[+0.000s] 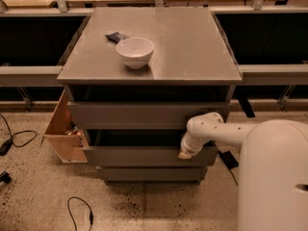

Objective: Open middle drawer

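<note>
Resting at the top right edge of the middle drawer (139, 156), the hand (185, 153) may be clamped or not, which cannot be told; the stiff handleless front likely pulls only by that lip.

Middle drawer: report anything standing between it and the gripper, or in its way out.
Nothing visible does. The gripper is at the right end of the middle drawer front. A cable lies on the floor, front-left, below the drawer's level. The box sits beside the cabinet, on its left.
</note>
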You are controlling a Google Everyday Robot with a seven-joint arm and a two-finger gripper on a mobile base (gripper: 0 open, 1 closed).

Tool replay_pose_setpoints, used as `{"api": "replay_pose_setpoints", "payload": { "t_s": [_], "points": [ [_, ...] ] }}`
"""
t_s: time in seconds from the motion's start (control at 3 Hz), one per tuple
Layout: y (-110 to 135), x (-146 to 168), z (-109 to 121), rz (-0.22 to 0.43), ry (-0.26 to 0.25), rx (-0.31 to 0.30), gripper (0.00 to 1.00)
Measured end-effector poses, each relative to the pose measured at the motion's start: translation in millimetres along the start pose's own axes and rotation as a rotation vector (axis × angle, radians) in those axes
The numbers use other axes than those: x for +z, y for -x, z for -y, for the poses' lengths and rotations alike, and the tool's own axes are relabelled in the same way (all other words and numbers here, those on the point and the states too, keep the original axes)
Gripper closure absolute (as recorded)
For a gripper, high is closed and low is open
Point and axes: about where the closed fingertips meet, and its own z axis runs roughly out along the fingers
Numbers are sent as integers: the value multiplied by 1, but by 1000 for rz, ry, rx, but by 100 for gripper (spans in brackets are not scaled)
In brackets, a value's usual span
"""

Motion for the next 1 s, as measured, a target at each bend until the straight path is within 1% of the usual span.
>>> {"api": "replay_pose_setpoints", "payload": {
  "t_s": [0.33, 0.67, 1.0],
  "points": [
    [-5, -17, 2, 11, -38, 18, 100],
    [-5, -17, 2, 12, -38, 19, 100],
    [-6, -14, -4, 19, -18, 28, 100]
  ]
}}
